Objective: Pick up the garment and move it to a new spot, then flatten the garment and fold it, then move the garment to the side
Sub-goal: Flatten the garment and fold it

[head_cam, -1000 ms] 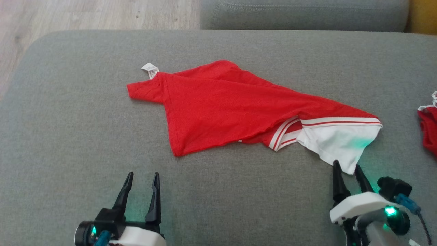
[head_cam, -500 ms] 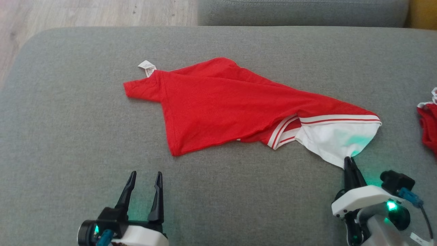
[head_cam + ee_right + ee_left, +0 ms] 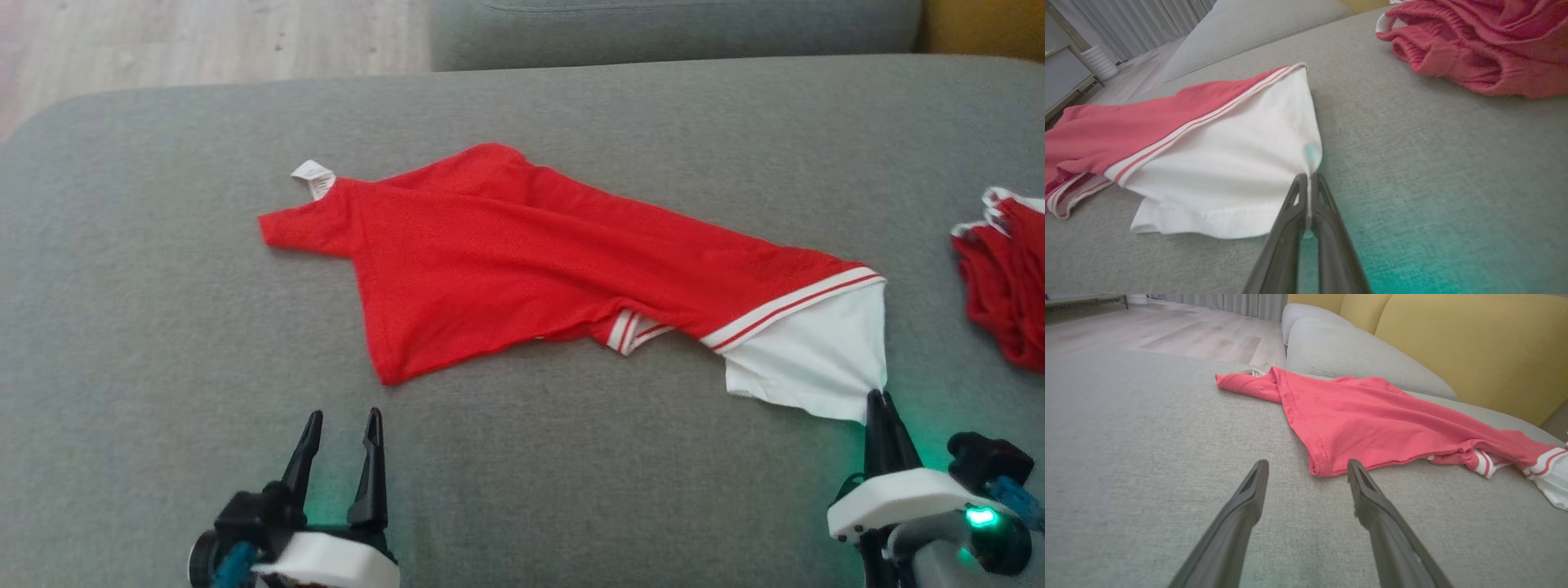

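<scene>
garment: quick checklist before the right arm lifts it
1. Right gripper shut on the garment: ok, closed on its white corner.
2. Enough cloth in the pinch to hold a lift: cannot tell; only the corner's tip goes between the fingers.
3. Cushion fabric not caught in the pinch: ok, the fingers are clear of the cushion.
4. Left gripper open and off the garment: ok, it sits apart from the near red corner.
5. Garment lying flat: not ok, it is creased and folded over itself.
6. Red pile apart from the garment: ok, there is a gap of cushion between them.
</scene>
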Available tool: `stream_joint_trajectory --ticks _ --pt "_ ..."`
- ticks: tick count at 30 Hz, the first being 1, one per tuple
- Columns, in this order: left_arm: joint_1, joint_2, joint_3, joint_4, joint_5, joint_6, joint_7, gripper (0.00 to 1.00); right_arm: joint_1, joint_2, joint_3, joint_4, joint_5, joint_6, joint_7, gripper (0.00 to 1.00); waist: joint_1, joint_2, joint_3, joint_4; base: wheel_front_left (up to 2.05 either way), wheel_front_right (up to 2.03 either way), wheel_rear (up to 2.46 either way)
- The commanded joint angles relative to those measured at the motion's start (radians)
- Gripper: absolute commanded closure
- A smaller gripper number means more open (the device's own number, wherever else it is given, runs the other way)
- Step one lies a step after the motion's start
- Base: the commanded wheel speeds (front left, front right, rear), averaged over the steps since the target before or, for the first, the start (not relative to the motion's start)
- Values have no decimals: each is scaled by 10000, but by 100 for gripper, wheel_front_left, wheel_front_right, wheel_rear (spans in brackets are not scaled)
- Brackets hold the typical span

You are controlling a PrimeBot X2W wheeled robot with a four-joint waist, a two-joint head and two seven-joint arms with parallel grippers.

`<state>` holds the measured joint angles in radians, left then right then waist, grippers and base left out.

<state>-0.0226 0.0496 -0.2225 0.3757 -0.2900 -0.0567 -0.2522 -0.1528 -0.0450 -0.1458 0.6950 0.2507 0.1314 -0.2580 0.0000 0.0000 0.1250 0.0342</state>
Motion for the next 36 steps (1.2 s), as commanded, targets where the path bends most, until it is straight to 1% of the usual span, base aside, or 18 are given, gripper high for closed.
stream_joint_trajectory --ticks 1,6,10,13,17,18,19,20,23,25,29,32,33,36 --pt "-578 7 309 -143 -215 -83 -95 0 -109 -61 210 -482 -85 -7 -38 100 0 0 108 -208 0 0 0" --pt "-1246 7 297 554 -924 -367 -95 0 -137 -59 458 -1036 -116 -7 -38 100 0 0 476 -638 0 0 0" --pt "-1818 7 264 1430 -1328 -521 -95 0 -297 -57 717 -1307 -71 -7 -38 100 0 0 749 -896 0 0 0" --pt "-2168 7 314 1986 -1475 -574 -95 0 -429 -56 848 -1440 -12 -7 -38 100 0 0 907 -1022 0 0 0" --pt "-2510 7 183 2759 -1380 -599 -95 0 -540 -56 890 -1588 36 -7 -38 100 0 0 1014 -1076 0 0 0" --pt "-2573 7 163 2853 -1392 -610 -95 7 -566 -56 888 -1619 61 -7 -38 100 0 0 1017 -1080 0 0 0" --pt "-2629 7 98 2947 -1353 -626 -95 60 -589 -56 896 -1655 82 -7 -38 100 0 0 1007 -1078 0 0 0" --pt "-2672 7 37 3013 -1310 -642 -95 100 -607 -56 912 -1691 103 -7 -38 100 0 0 983 -1067 0 0 0" --pt "-2678 7 -186 3222 -1328 -691 -95 100 -652 -55 1000 -1810 242 -7 -38 100 0 0 794 -1016 0 0 0" --pt "-2683 7 -171 3078 -1376 -711 -95 100 -714 -55 1051 -1959 402 -7 -38 100 0 0 588 -968 0 0 0" --pt "-2808 75 420 1942 -1015 -728 -95 100 -1051 -193 1278 -2492 738 -7 -38 100 0 0 62 -779 0 0 0" --pt "-3137 423 837 810 -664 -735 -95 100 -1528 -529 1461 -3049 1140 -7 -38 100 0 0 -461 -581 0 0 0" --pt "-3137 423 837 810 -664 -735 -95 100 -1528 -529 1461 -3049 1140 -7 -38 100 0 0 -461 -581 0 0 0" --pt "-3693 1127 958 -160 -371 -737 -95 100 -2158 -1055 1620 -3549 1611 -7 -33 100 0 0 -945 -448 0 0 0"
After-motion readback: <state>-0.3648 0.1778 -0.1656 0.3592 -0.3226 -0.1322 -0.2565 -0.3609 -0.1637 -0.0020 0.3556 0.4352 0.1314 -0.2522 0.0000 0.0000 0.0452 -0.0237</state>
